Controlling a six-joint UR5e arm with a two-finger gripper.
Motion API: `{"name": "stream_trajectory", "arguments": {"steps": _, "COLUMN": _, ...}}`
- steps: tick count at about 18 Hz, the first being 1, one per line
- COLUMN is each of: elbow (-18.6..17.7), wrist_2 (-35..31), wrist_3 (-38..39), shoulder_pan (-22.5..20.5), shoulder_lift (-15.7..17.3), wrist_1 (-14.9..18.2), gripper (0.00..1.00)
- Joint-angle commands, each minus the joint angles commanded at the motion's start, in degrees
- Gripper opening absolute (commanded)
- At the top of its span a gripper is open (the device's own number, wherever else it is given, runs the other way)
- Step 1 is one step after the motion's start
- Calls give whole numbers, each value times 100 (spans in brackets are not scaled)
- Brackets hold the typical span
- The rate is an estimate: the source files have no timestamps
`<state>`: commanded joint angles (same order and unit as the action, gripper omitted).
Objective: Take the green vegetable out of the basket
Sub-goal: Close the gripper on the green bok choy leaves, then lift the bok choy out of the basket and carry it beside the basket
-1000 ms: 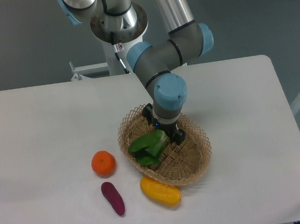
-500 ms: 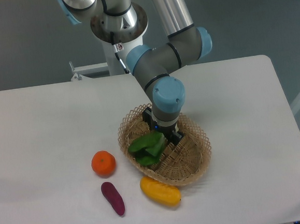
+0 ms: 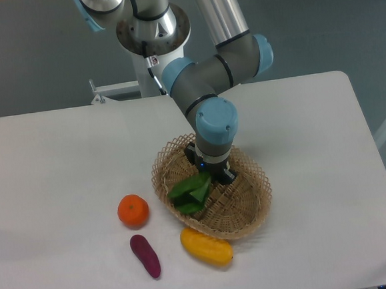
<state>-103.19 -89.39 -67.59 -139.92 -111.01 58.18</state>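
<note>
Compared with a second ago, the arm's wrist has hardly moved over the basket, and the green vegetable (image 3: pixel 191 191) now shows a little smaller and more bunched under it; the produce on the table has not shifted.

Nearest the front edge of the white table (image 3: pixel 60 161) lie a purple sweet potato (image 3: pixel 145 256) and, to its right, a yellow-orange oblong fruit (image 3: pixel 206 246), the latter just beside the basket's front rim. Slightly farther back, left of the basket, sits an orange (image 3: pixel 133 211), apart from the other items.

Behind these, right of the table's middle, stands the basket (image 3: pixel 251 203), oval and woven, with an open lattice rim. The green vegetable lies inside its left half, dark leaves reaching toward the front-left rim.

The gripper (image 3: pixel 212 176) points down into the basket at the vegetable's back end. Its dark fingers meet the leaves, and the jaws, partly hidden by the wrist, are closing on the vegetable.

Farthest back, the grey arm with blue joint caps (image 3: pixel 216 119) rises to its base beyond the table's rear edge.
</note>
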Motion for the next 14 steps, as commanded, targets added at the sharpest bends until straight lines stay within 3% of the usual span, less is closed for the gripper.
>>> {"name": "stream_trajectory", "arguments": {"steps": 3, "elbow": 245, "wrist_2": 9, "wrist_3": 0, "shoulder_pan": -53, "shoulder_lift": 70, "wrist_1": 122, "gripper": 26}}
{"name": "stream_trajectory", "arguments": {"steps": 7, "elbow": 904, "wrist_2": 53, "wrist_3": 9, "shoulder_pan": -149, "shoulder_lift": 36, "wrist_1": 457, "gripper": 27}}
{"name": "stream_trajectory", "arguments": {"steps": 14, "elbow": 1854, "wrist_2": 79, "wrist_3": 9, "shoulder_pan": -421, "shoulder_lift": -447, "wrist_1": 483, "gripper": 27}}
